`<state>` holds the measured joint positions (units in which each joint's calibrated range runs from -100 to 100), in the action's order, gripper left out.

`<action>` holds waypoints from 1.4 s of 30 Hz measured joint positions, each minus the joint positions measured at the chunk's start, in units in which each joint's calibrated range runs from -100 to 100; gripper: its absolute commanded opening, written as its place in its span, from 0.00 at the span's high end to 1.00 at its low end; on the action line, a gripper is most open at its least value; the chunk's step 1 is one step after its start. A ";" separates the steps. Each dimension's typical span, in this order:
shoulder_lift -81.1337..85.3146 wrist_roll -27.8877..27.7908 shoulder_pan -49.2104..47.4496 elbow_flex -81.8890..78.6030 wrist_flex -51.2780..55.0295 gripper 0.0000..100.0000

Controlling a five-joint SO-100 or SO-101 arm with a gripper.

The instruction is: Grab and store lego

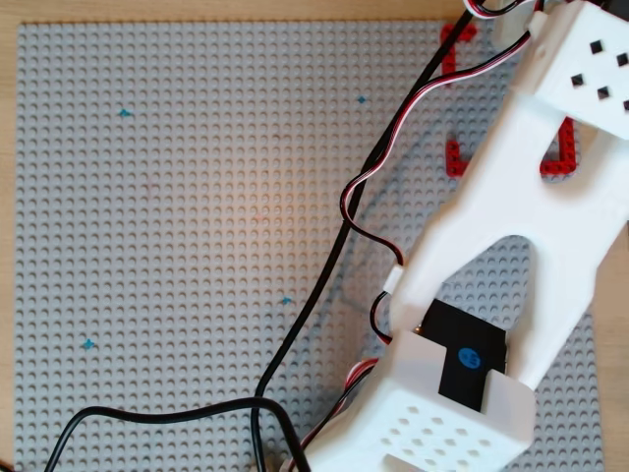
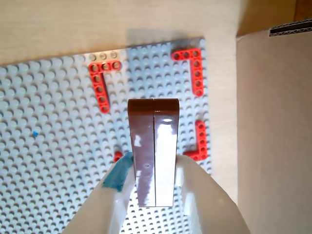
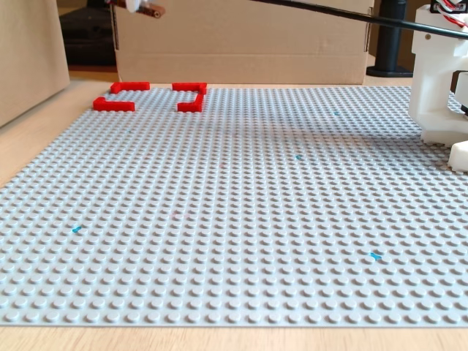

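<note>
In the wrist view my gripper [image 2: 155, 168] is shut on the lego [image 2: 153, 141], a long dark reddish-brown brick that sticks out forward between the white fingers [image 2: 204, 195]. It hangs above the grey baseplate [image 2: 58, 122], over the space framed by red L-shaped corner pieces [image 2: 101, 80]. In the fixed view only the brick's end [image 3: 152, 11] shows at the top left edge, high above the red corners [image 3: 114, 104]. In the overhead view the white arm [image 1: 531, 216] hides the gripper and the brick.
A cardboard box [image 2: 273, 126] stands just past the baseplate's edge, right in the wrist view; it shows behind the plate in the fixed view [image 3: 241, 40]. Black and coloured cables [image 1: 324, 265] trail over the baseplate [image 1: 177, 246]. Small blue marks [image 1: 89, 344] dot the plate.
</note>
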<state>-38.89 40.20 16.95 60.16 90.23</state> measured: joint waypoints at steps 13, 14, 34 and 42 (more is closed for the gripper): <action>-3.11 -1.70 0.07 0.00 0.61 0.98; -3.79 -1.70 0.07 0.09 0.95 0.98; -12.88 -1.70 0.52 0.09 -0.09 0.98; -12.88 -1.70 1.04 0.09 -1.64 0.98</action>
<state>-51.77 38.51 17.99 60.25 88.59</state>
